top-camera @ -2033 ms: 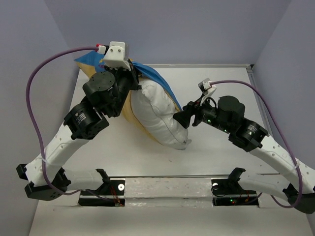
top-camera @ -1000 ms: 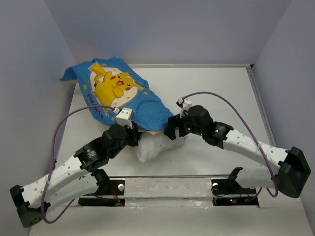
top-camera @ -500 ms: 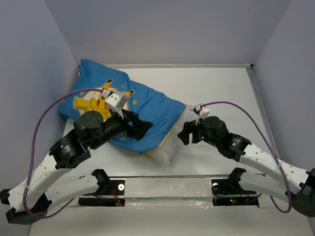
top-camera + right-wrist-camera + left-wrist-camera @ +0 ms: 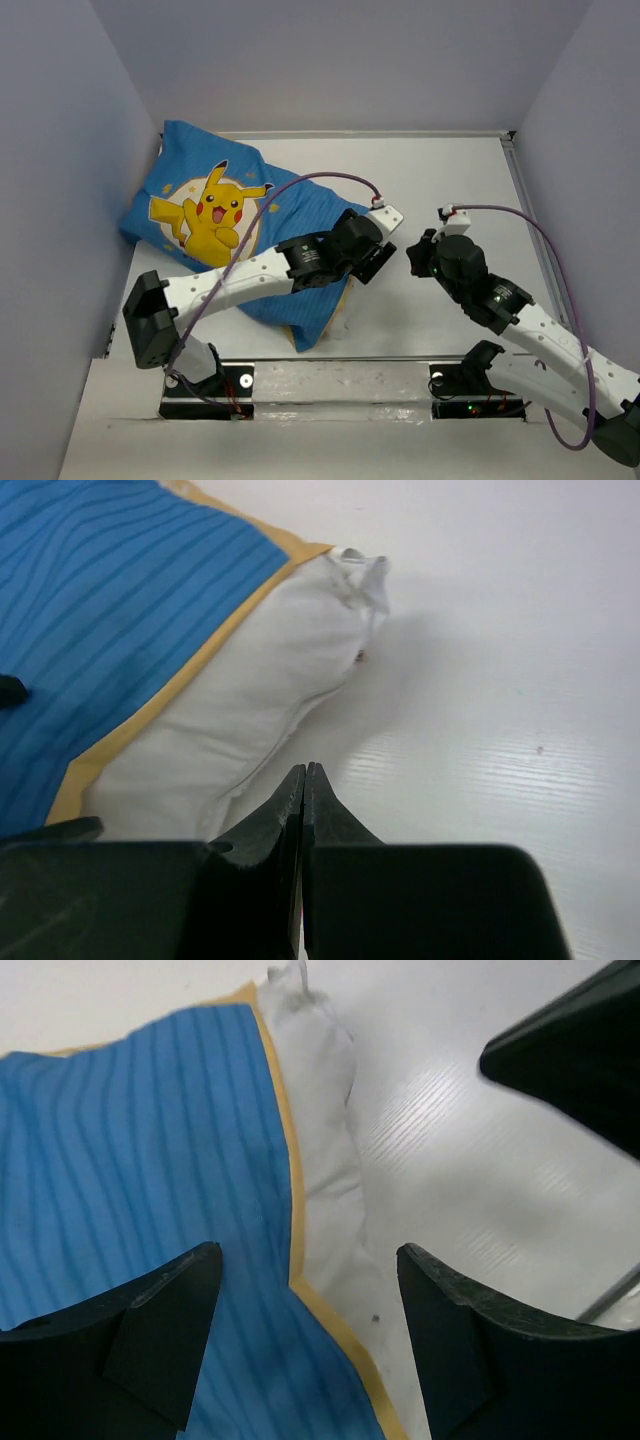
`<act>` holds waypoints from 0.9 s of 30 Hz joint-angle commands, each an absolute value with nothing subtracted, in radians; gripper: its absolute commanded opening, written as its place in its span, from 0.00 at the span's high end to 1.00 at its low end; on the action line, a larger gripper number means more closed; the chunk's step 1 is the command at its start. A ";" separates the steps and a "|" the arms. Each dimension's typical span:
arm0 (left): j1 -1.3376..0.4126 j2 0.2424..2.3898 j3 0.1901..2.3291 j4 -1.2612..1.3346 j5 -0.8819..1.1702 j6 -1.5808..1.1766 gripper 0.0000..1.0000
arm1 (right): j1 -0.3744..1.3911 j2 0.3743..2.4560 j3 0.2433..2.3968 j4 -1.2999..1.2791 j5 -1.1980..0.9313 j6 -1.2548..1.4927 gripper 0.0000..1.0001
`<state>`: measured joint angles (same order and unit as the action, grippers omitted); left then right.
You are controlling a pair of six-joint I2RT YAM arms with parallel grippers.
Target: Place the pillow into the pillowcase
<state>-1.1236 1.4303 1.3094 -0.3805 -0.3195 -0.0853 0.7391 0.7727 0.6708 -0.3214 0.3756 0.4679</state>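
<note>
Right wrist is showing the pillow (image 4: 270,670) poking from the pillowcase (image 4: 100,590) hem on the desk (image 4: 500,630) — left fingers (image 4: 160,1330) standing apart over it, right fingers (image 4: 278,815) together, empty. You're best pinching the yellow hem and tugging it over that corner.

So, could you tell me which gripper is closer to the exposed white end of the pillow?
Left. The left gripper hangs open directly over the exposed end of the pillow; the right gripper, shut, sits beside it above the table.
</note>
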 commanded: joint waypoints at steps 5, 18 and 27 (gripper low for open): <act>-1.131 1.607 1.408 -0.305 -0.616 0.101 0.15 | 0.640 0.782 0.675 -0.269 0.379 0.529 0.96; -1.131 1.703 1.370 -0.207 -0.802 0.196 0.78 | 0.508 1.038 0.545 0.216 -0.031 0.715 0.40; -1.124 1.588 1.358 -0.055 -0.586 0.082 1.00 | 0.509 1.277 0.465 0.644 -0.228 0.868 0.71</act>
<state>-1.1301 1.6890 1.3476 -0.1730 -0.6800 0.1562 0.5026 1.2060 0.4755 0.3332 -0.0998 0.7948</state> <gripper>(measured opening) 0.022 0.362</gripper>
